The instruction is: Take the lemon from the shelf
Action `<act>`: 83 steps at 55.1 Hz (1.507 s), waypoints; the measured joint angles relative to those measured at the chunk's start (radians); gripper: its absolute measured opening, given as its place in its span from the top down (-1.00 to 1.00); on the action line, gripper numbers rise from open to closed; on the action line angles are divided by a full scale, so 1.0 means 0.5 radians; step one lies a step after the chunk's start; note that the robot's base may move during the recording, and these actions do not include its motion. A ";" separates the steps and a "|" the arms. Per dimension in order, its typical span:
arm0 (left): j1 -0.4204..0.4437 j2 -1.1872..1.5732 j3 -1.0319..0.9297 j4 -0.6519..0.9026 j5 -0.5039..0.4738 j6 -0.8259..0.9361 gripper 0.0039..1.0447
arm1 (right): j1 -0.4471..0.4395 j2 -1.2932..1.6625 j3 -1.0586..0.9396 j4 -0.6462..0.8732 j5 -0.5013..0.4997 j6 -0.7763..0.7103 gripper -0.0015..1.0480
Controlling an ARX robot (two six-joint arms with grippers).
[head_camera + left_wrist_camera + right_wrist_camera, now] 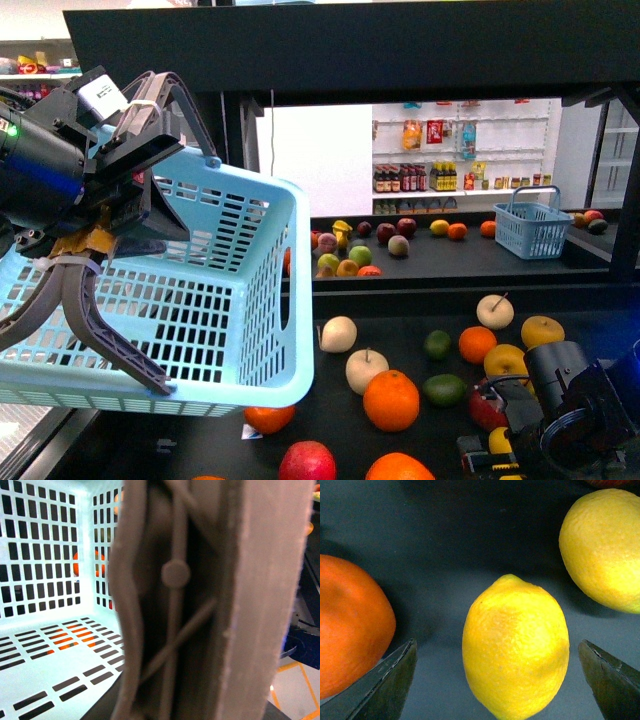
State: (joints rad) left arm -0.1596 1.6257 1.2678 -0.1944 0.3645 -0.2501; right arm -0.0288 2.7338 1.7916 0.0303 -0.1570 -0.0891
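The black shelf (400,325) fills the front view, its matte trays strewn with fruit. Behind it, at 1 o'clock, white wall shelving (460,150) holds bottles. At 9 o'clock the left gripper (75,330) clamps a pale blue basket (230,300). At 5 o'clock the right gripper (497,690) is spread wide — the lemon (515,650) lies on the tray between its fingers, apart from both, with an orange (350,630) just beside.
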 joint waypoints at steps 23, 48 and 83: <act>0.000 0.000 0.000 0.000 0.000 0.000 0.46 | 0.009 0.165 0.168 -0.019 0.042 -0.088 -0.85; 0.000 -0.001 0.000 0.000 0.002 0.000 0.46 | 0.040 0.226 0.210 0.018 0.125 -0.134 -0.47; 0.000 0.000 0.000 0.000 0.001 0.001 0.46 | 0.032 -1.168 -0.062 0.105 -0.102 0.130 -0.28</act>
State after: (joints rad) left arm -0.1596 1.6257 1.2678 -0.1944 0.3649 -0.2497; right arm -0.0128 2.1498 1.7607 0.0830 -0.2081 -0.0238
